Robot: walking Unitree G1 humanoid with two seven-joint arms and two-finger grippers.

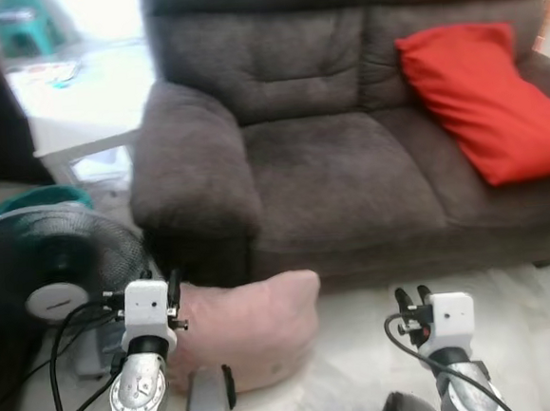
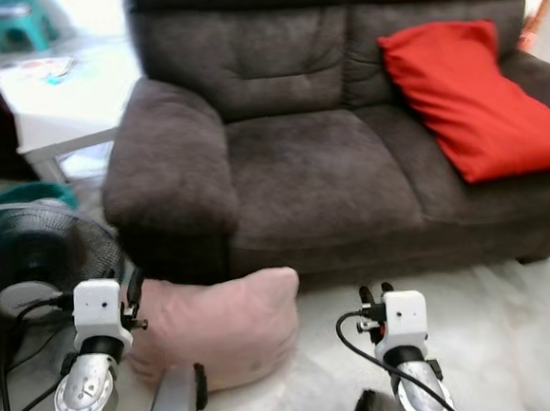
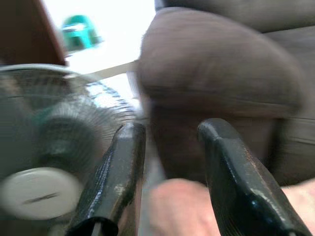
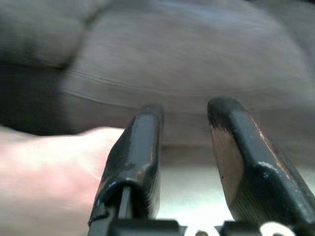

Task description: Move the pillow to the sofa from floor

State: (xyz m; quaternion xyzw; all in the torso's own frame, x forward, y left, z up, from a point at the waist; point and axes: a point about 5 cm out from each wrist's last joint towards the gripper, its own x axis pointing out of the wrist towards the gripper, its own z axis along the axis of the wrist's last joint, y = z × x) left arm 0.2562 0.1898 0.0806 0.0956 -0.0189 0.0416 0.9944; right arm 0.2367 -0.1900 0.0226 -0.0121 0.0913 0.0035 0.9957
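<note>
Pillow [image 1: 251, 326]: pink, on floor [image 1: 512, 311], leaning against sofa [image 1: 339, 172] front below the armrest. Left hand [image 3: 167, 142]: fingers apart, empty, beside the pillow's left edge. Right hand [image 4: 184, 123]: fingers apart, empty, to its right; seemingly flanking for a two-sided lift. Red cushion [image 1: 486, 98]: on seat.

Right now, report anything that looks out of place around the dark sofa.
One thing: a pale pink fabric pillow lies on the light floor, leaning against the front of the dark grey sofa below its armrest, beside a round fan. A red pillow sits properly on the seat.
</note>
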